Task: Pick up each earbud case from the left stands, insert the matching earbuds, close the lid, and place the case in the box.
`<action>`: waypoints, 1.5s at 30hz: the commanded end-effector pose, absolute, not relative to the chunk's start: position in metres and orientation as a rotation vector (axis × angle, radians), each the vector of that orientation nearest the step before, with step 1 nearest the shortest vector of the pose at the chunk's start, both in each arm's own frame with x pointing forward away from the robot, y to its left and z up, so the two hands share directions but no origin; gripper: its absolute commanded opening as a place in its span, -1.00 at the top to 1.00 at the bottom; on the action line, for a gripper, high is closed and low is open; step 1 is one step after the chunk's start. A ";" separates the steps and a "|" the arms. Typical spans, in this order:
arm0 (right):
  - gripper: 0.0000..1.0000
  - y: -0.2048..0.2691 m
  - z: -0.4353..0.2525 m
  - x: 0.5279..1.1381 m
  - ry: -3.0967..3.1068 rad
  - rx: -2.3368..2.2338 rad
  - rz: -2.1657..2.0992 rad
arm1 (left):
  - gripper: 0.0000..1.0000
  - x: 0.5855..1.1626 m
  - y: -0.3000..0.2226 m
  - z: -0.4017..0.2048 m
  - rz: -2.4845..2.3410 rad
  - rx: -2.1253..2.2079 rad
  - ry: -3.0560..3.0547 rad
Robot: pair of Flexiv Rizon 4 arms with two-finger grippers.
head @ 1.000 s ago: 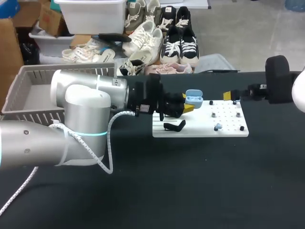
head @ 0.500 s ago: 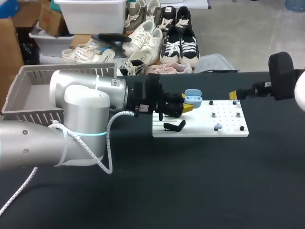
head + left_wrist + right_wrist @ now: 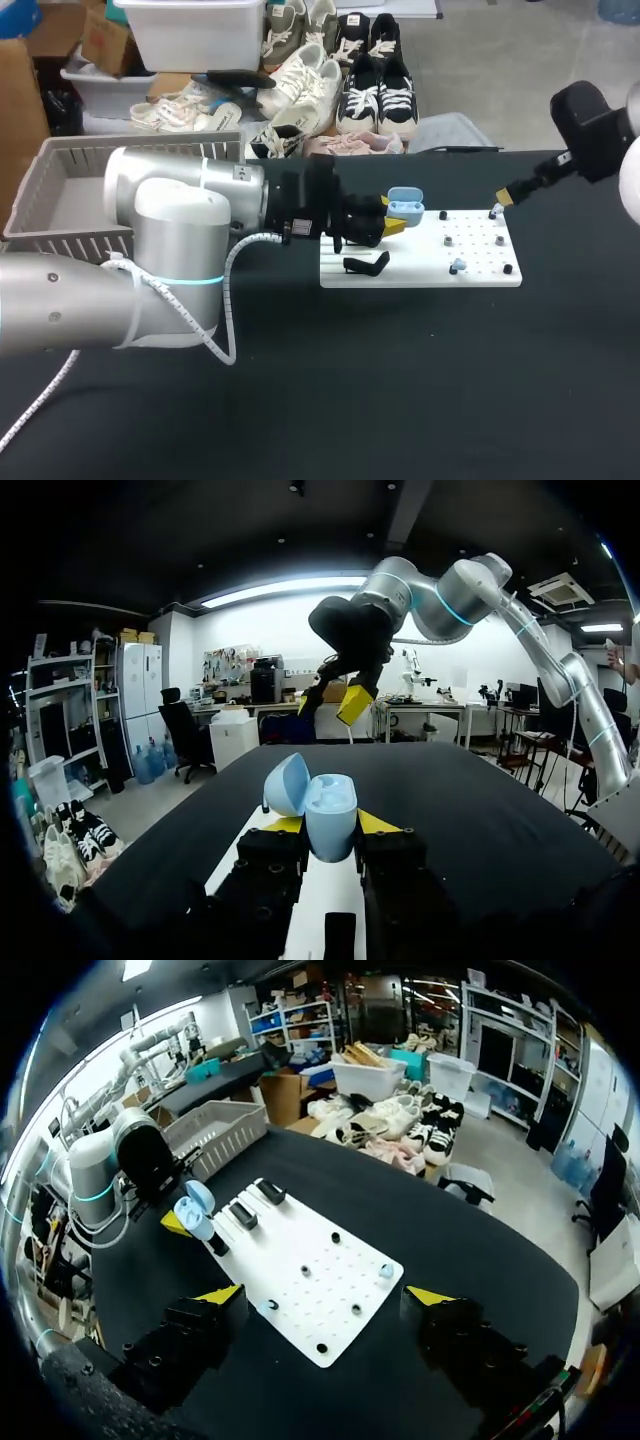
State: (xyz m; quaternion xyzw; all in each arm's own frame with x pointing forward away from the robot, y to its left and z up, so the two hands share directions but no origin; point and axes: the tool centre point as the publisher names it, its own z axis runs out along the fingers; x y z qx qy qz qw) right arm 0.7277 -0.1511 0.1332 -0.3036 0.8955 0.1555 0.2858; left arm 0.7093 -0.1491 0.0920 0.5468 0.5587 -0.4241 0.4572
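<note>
A light blue earbud case (image 3: 405,206) with its lid open is held above the white board (image 3: 420,272), and my left gripper (image 3: 388,222) is shut on it. In the left wrist view the case (image 3: 320,815) stands upright between the yellow fingertips (image 3: 285,824). My right gripper (image 3: 500,198) hangs open over the board's far right corner, holding nothing. A light blue earbud (image 3: 457,266) sits on a peg of the board; from the right wrist it shows as an earbud (image 3: 385,1271) ahead of the wide-open right gripper (image 3: 325,1295).
A black stand (image 3: 366,264) sits on the board's left part, and dark pegs (image 3: 448,241) dot its right part. A grey basket (image 3: 60,200) stands at the table's far left. Black tabletop lies open in front of the board.
My right arm's wrist has lifted and drawn back to the right, its fingers now slanting down at the board's far corner. The left arm and the case have kept still.
</note>
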 end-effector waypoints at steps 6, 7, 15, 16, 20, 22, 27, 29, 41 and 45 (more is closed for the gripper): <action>-1.00 -0.153 0.114 0.753 2.634 -0.938 0.078 | 1.00 0.707 -0.149 0.092 -1.040 1.343 1.377; -1.00 -0.153 0.111 0.756 2.645 -0.951 0.073 | 1.00 0.707 -0.149 0.092 -1.040 1.343 1.377; -1.00 -0.157 0.087 0.768 2.723 -1.023 0.032 | 1.00 0.707 -0.149 0.092 -1.040 1.343 1.377; -1.00 -0.157 0.083 0.770 2.730 -1.032 0.035 | 1.00 0.707 -0.149 0.092 -1.040 1.343 1.377; -1.00 -0.157 0.071 0.775 2.759 -1.053 0.004 | 1.00 0.707 -0.149 0.092 -1.040 1.343 1.377; -0.88 -0.158 0.066 0.775 2.769 -1.046 0.001 | 1.00 0.707 -0.149 0.092 -1.040 1.343 1.377; -0.75 -0.163 0.056 0.778 2.783 -1.030 0.014 | 1.00 0.707 -0.149 0.092 -1.040 1.343 1.377; -0.76 -0.164 0.053 0.779 2.791 -1.033 -0.001 | 1.00 0.707 -0.149 0.092 -1.040 1.343 1.377; -0.55 -0.167 0.038 0.788 2.790 -0.980 -0.034 | 1.00 0.707 -0.149 0.092 -1.040 1.343 1.377; -0.49 -0.167 0.036 0.790 2.786 -0.951 -0.045 | 1.00 0.707 -0.149 0.092 -1.040 1.343 1.377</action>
